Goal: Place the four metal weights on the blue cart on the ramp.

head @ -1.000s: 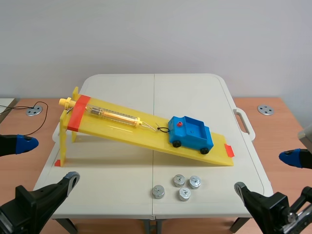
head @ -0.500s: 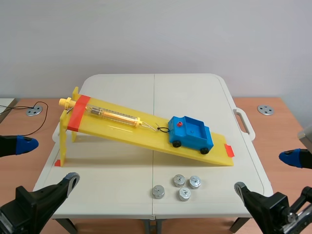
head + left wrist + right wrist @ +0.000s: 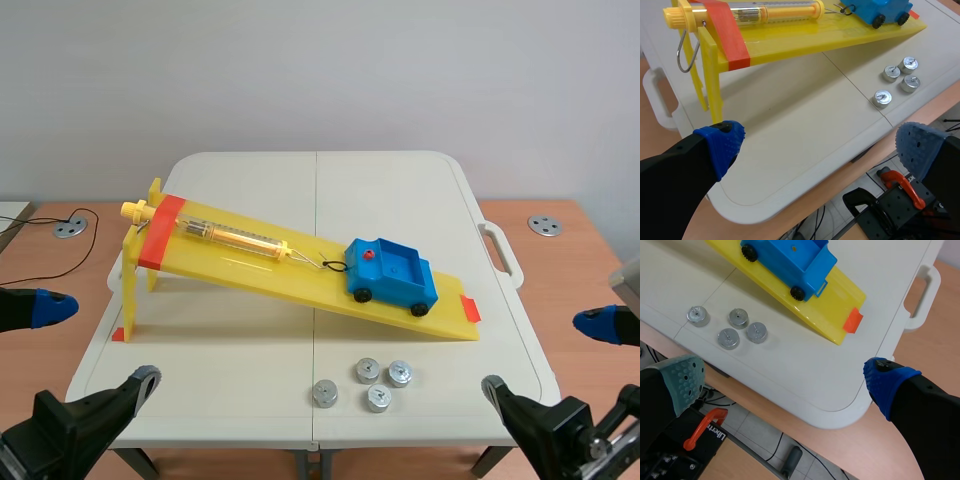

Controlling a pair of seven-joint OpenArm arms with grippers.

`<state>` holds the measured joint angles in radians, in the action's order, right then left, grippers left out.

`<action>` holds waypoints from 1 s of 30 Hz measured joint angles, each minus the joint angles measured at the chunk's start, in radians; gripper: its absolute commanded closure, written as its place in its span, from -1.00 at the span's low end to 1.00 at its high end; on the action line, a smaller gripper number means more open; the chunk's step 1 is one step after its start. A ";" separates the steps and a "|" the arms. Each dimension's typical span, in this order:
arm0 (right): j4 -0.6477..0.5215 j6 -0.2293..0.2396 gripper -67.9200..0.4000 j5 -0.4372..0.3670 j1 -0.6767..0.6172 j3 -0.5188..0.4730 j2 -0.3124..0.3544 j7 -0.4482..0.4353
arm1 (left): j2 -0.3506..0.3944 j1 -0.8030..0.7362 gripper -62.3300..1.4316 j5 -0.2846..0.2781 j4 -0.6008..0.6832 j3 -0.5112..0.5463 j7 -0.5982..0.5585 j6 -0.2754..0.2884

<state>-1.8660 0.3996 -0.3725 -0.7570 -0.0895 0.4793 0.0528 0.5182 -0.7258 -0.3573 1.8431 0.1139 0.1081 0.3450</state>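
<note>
Low at the frame's centre, 4 metal weights (image 3: 367, 371) cluster on the table (image 3: 230, 335), below the blue cart (image 3: 392, 273) on the ramp (image 3: 245, 266). Left gripper (image 3: 820, 150) and right gripper (image 3: 785, 380) gape wide, holding nothing.

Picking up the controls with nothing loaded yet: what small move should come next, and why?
Probably lower the right gripper over the weight nearest it: all four weights lie on the table before the ramp, the blue cart looks empty, and that gripper stands open.
</note>
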 measured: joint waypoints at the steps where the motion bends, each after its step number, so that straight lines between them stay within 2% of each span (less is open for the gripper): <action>1: 0.000 0.000 -0.95 0.000 0.000 0.000 0.000 0.000 | 0.000 0.000 -0.82 0.000 0.000 0.000 0.000 0.000; 4: 0.000 0.000 -0.95 0.000 0.001 0.000 0.000 0.004 | 0.000 0.000 -0.33 0.000 0.000 0.000 0.003 0.000; 6: 0.000 0.000 -0.95 0.000 0.010 0.000 -0.001 0.024 | 0.000 0.000 -0.09 0.000 0.000 0.000 0.010 0.000; 11: 0.000 0.003 -0.94 0.000 0.049 0.000 -0.009 0.083 | 0.000 0.000 0.19 0.000 0.000 0.000 0.017 0.000; 18: 0.000 0.004 -0.94 0.000 0.126 0.021 -0.025 0.168 | -0.050 0.000 0.75 0.000 0.000 0.000 0.022 0.000; 21: 0.000 0.004 -0.94 0.000 0.162 0.068 -0.035 0.186 | -0.079 0.000 0.83 0.000 0.000 0.000 0.032 0.000; 27: 0.002 0.004 -0.94 0.011 0.225 0.177 -0.092 0.210 | -0.129 0.000 0.86 0.009 0.000 0.000 0.077 0.000; 30: 0.016 0.004 -0.82 0.033 0.244 0.222 -0.117 0.212 | -0.138 0.000 0.86 0.009 0.000 0.000 0.097 0.000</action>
<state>-1.8496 0.4038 -0.3397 -0.5129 0.1326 0.3622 0.2653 0.3798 -0.7254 -0.3481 1.8431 0.1139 0.2047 0.3450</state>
